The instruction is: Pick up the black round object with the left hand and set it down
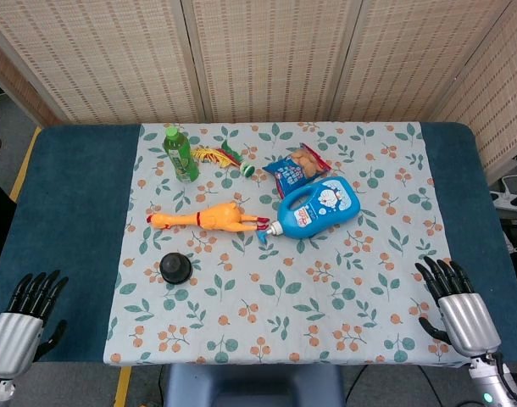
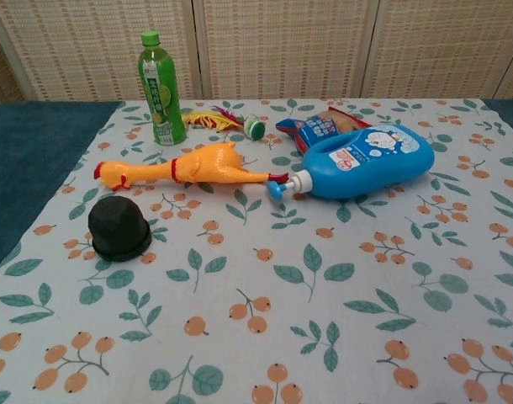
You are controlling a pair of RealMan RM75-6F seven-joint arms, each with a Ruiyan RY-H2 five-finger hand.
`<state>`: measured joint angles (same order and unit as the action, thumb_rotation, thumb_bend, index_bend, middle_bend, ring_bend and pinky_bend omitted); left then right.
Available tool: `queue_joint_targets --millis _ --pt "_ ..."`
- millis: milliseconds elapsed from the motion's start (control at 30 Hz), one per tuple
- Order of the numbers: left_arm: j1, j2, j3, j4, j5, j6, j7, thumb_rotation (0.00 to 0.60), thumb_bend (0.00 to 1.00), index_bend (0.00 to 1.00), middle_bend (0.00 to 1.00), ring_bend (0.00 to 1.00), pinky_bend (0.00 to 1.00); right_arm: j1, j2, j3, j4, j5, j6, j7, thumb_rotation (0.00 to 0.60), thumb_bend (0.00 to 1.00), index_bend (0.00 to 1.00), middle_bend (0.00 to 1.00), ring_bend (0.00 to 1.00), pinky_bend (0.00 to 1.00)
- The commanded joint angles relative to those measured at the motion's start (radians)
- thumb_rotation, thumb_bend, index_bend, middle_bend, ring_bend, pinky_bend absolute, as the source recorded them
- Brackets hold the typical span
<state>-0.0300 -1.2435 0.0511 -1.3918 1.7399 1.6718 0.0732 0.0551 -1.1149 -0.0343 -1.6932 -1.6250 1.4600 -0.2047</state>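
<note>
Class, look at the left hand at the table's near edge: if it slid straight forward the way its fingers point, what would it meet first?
Probably nothing: the left hand points up the bare blue table, left of the black round object and floral cloth. Depth is uncertain.

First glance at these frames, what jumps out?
The big blue plastic detergent bottle lying on its side right of centre on the floral tablecloth, nozzle close to the feet of the orange rubber chicken beside it. Behind the chicken stands an upright green drink bottle. The black round object sits alone near the left front, with the left hand and right hand both open at the table's near corners.
</note>
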Motion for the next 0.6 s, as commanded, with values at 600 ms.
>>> queue_joint_targets --millis 600 --pt "-0.318 0.248 -0.029 -0.478 -0.127 -0.577 0.065 0.6 0.32 0.0 0.0 0.0 0.04 0.008 -0.023 -0.022 0.072 -0.11 0.05 0.125 0.6 0.12 0.0 0.0 0.0 0.0"
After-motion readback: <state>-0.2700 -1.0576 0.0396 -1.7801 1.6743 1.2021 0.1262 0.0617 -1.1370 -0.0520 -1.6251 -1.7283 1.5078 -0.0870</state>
